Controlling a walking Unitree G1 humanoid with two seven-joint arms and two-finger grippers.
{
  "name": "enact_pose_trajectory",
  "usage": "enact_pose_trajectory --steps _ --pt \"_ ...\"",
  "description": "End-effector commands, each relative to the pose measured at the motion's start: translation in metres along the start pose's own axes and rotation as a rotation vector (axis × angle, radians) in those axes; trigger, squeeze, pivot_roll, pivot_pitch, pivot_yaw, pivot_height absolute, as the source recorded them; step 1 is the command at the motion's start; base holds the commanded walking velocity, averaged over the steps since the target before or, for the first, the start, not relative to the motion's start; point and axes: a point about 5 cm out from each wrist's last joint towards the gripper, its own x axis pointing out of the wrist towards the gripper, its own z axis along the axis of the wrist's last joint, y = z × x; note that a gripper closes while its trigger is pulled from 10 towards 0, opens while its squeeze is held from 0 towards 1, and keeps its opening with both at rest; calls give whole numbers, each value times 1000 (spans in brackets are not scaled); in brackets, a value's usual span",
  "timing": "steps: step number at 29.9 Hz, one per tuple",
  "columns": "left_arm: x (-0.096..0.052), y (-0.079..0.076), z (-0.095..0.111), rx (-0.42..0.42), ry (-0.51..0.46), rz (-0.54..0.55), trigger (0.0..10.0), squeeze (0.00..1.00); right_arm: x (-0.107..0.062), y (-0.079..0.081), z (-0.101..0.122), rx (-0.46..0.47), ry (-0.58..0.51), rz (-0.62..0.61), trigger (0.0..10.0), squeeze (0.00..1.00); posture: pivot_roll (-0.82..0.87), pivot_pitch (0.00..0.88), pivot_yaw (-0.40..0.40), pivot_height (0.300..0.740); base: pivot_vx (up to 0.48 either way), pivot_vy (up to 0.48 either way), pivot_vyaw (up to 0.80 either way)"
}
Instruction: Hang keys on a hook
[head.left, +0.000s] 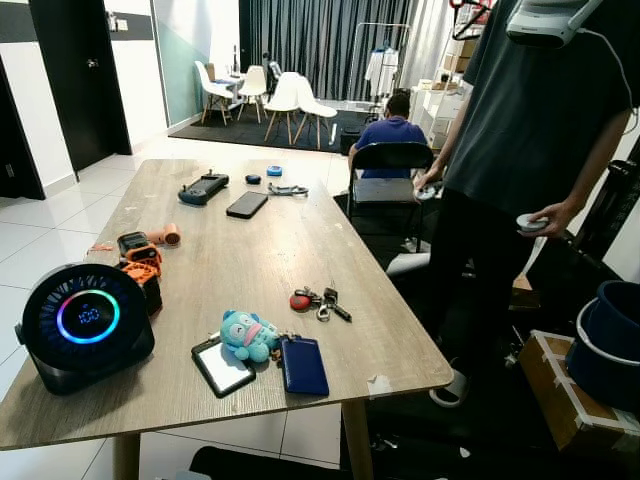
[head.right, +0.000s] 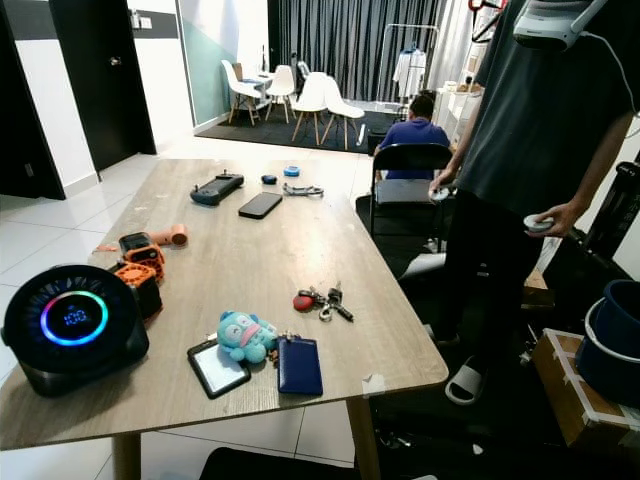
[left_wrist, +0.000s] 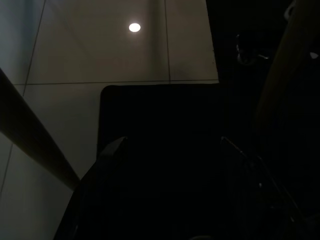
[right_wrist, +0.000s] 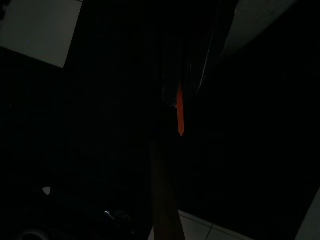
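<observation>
Metal keys (head.left: 326, 301) with a red fob lie on the wooden table (head.left: 270, 250) near its right edge, untouched. Just nearer the camera sit a blue wallet (head.left: 302, 365), a teal plush toy (head.left: 248, 335) and a small tablet (head.left: 222, 366). A person (head.left: 540, 150) stands beside the table. Both wrist views are too dark: whether either gripper's fingers are apart or together cannot be told.
</observation>
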Motion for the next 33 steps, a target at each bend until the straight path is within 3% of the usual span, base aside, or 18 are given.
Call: enact_pose_trajectory --steps 1,20,33 --pt "0 -4 -1 -18 1 -3 10000 0 -1 -4 -1 6 8 -6 10000 0 54 34 -64 740 0 0 0" --pt "-1 -3 -1 -15 -6 -4 10000 0 0 1 -1 -44 11 26 10000 0 62 33 -62 740 0 0 0" --pt "-1 -1 -1 -5 -3 -8 10000 0 1 4 -1 -57 17 35 10000 0 63 32 -62 740 0 0 770"
